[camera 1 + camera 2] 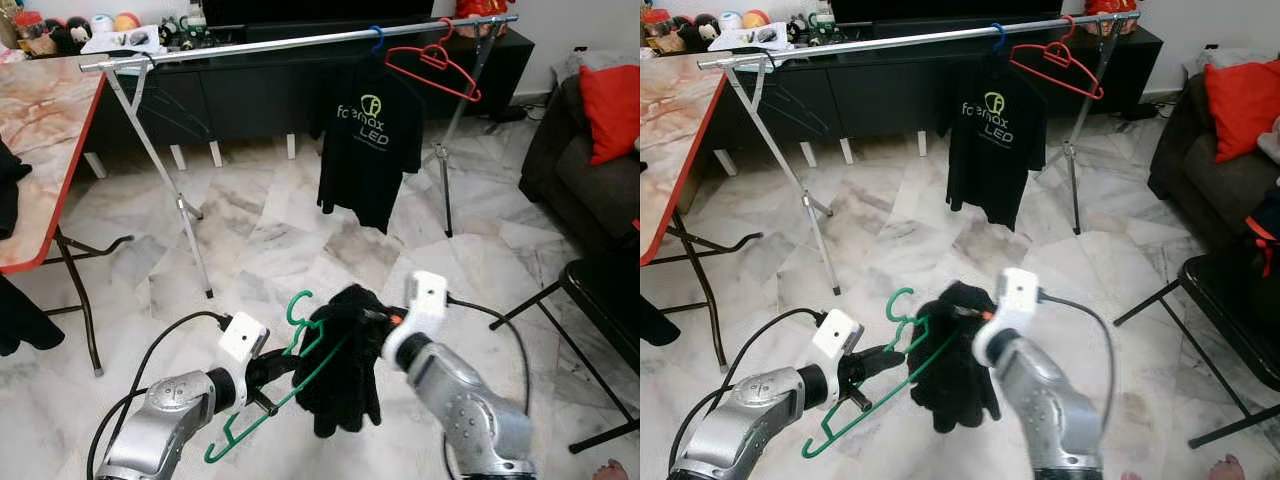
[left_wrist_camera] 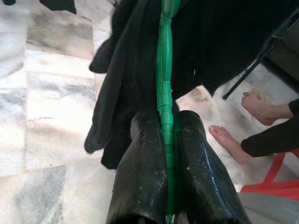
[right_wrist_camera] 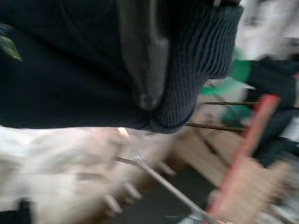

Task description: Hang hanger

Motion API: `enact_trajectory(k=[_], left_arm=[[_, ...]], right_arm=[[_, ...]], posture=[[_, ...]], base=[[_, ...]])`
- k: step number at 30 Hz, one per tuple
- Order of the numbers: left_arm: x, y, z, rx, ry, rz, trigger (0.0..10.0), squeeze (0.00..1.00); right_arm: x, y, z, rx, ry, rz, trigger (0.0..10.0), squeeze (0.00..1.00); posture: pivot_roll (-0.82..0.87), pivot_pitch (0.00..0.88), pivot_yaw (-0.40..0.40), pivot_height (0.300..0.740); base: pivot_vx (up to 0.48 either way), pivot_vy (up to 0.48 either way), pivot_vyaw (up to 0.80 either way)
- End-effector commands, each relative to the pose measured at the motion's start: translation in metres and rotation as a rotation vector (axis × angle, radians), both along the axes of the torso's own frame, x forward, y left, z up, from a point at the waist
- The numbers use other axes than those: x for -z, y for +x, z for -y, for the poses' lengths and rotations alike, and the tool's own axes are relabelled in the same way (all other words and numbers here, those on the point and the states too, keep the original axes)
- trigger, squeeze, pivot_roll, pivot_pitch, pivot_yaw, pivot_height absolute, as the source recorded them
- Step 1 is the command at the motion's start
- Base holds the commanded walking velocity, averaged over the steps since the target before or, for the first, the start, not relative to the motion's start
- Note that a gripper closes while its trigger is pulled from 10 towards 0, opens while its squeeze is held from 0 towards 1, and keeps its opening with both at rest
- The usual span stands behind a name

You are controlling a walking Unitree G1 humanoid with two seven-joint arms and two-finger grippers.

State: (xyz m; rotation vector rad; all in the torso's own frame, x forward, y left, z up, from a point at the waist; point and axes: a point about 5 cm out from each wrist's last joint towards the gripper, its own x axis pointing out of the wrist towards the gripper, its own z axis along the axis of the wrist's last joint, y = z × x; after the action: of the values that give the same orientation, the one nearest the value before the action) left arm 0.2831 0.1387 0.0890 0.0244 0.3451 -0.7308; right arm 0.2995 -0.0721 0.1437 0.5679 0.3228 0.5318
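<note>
The green hanger [image 2: 164,100] is clamped between the two black fingers [image 2: 140,172] of the left gripper [image 1: 268,372], which are closed tight on its thin bar. A black garment [image 1: 345,360] is draped over the hanger and hangs bunched just beyond that grip. The right gripper [image 1: 970,312] is buried in the garment's upper folds, a ribbed dark cuff [image 3: 205,51] wrapped around one finger; whether its jaws are pinched or parted cannot be told. The hanger is held low over the marble floor [image 1: 260,250], well short of the silver clothes rail [image 1: 300,40], its green hook [image 1: 296,308] raised toward the rail. On the rail, a black printed T-shirt [image 1: 368,150] hangs from a blue hook, with a bare red hanger [image 1: 430,62] just beside it. A marble-patterned table [image 1: 40,130] with a red edge stands to the left of the rail, a dark sofa with a red cushion [image 1: 610,95] to its right. A person's bare feet [image 2: 243,121] are seen on the floor beyond the garment.
</note>
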Motion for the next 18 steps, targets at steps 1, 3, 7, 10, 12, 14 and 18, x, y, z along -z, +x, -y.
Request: enact_trajectory(k=[1, 3, 7, 10, 12, 14, 18], left_arm=[[0.000, 0.001, -0.003, -0.015, 0.006, 0.005, 10.0, 0.00], [0.000, 0.001, -0.003, -0.013, 0.005, 0.005, 10.0, 0.00], [0.000, 0.001, -0.003, -0.016, 0.005, 0.006, 10.0, 0.00], [0.000, 0.001, -0.004, -0.021, 0.008, 0.009, 10.0, 0.00], [0.000, 0.002, -0.005, -0.026, 0.010, 0.013, 10.0, 0.00], [0.000, 0.003, -0.006, -0.035, 0.012, 0.019, 10.0, 0.00], [-0.001, 0.004, -0.007, -0.045, 0.008, 0.027, 10.0, 0.00]], right_arm=[[-0.017, -0.002, -0.006, -0.028, 0.032, 0.055, 10.0, 0.00], [-0.016, -0.002, -0.006, -0.033, 0.018, 0.061, 10.0, 0.00], [0.004, 0.006, 0.016, 0.070, -0.109, 0.020, 10.0, 0.00], [0.023, 0.016, 0.043, 0.245, -0.155, -0.077, 10.0, 0.00], [0.031, 0.017, 0.055, 0.309, -0.188, -0.119, 10.0, 0.00], [0.040, 0.017, 0.066, 0.364, -0.209, -0.160, 10.0, 0.00], [0.045, 0.016, 0.072, 0.399, -0.218, -0.183, 10.0, 0.00]], posture=[[0.01, 0.141, 0.002, 0.721], [0.01, 0.139, 0.001, 0.721], [0.01, 0.137, 0.001, 0.721], [0.01, 0.135, 0.000, 0.721], [0.01, 0.133, 0.000, 0.721], [0.01, 0.133, 0.000, 0.721], [0.01, 0.132, 0.000, 0.721]], base=[[0.000, 0.000, 0.00], [0.000, 0.000, 0.00], [0.000, 0.000, 0.00], [0.000, 0.000, 0.00], [0.000, 0.000, 0.00], [0.000, 0.000, 0.00], [0.000, 0.000, 0.00]])
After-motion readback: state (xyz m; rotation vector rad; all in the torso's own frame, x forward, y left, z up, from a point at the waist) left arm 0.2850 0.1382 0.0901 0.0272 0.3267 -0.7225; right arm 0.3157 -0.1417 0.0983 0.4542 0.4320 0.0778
